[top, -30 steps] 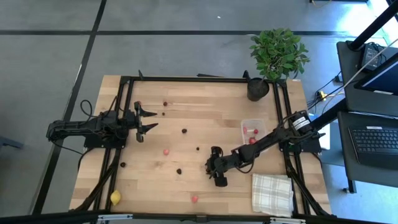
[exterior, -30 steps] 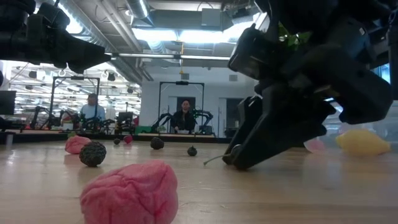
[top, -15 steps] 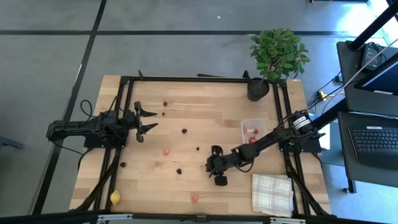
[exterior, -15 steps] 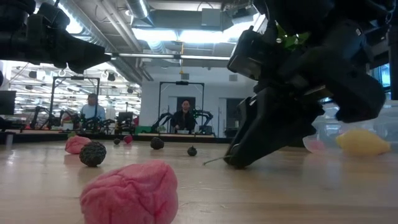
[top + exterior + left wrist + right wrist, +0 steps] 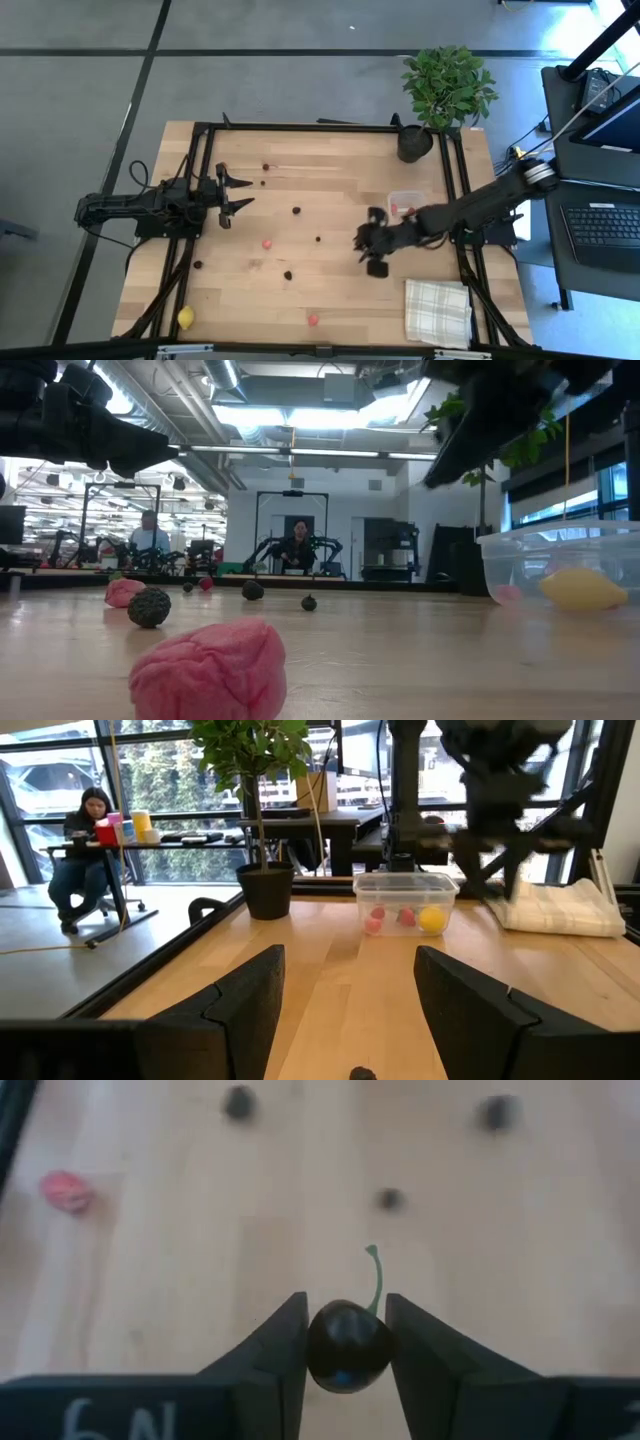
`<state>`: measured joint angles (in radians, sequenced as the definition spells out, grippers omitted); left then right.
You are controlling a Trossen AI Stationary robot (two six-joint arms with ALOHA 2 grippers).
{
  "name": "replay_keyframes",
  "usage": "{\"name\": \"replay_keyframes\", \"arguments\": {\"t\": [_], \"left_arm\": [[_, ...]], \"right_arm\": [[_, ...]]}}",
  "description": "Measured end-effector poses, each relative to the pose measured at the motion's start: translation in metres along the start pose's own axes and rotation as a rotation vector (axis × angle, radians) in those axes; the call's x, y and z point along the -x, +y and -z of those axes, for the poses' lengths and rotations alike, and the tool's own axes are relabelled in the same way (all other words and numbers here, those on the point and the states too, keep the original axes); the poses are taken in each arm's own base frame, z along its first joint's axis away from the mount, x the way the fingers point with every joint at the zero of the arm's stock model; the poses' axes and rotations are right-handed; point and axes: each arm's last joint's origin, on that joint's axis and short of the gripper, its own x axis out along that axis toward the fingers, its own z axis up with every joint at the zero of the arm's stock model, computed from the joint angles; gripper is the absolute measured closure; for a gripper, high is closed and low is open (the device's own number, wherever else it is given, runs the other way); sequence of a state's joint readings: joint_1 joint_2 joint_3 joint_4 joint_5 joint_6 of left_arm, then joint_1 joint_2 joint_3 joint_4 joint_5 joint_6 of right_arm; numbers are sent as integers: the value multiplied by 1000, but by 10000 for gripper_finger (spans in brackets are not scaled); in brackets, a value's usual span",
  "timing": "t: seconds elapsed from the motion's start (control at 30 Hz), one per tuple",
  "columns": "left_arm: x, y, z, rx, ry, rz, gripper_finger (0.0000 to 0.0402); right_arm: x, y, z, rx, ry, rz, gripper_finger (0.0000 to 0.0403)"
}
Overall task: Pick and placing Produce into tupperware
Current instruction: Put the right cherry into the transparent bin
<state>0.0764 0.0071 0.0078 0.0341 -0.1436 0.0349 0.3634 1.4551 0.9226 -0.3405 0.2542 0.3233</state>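
Cherry (image 5: pixel 348 1346) now clamped in right gripper (image 5: pixel 345 1342), lifted off table, swinging toward tupperware (image 5: pixel 404 205) at two o'clock; left gripper (image 5: pixel 238 193) idle, apart.

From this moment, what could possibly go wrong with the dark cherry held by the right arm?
1. The right end effector pinches the round, smooth cherry only by its sides, so it may slip out above the table.
2. The tupperware is small, so a release slightly off could miss it.
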Motion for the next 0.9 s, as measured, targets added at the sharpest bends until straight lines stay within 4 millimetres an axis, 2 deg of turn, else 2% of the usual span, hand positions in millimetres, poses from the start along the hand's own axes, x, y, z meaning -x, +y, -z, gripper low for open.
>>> {"name": "replay_keyframes", "arguments": {"t": [0.2,0.3,0.4,0.57,0.9], "left_arm": [[0,0,0,0,0,0,184],[0,0,0,0,1,0,184],[0,0,0,0,0,0,184],[0,0,0,-1,1,0,184],[0,0,0,-1,0,0,184]], "right_arm": [[63,-26,13,-133,48,165,278],[86,-37,24,-202,88,242,279],[98,-44,34,-253,136,296,282],[98,-48,44,-278,190,340,279],[64,-54,95,-339,301,389,276]]}}
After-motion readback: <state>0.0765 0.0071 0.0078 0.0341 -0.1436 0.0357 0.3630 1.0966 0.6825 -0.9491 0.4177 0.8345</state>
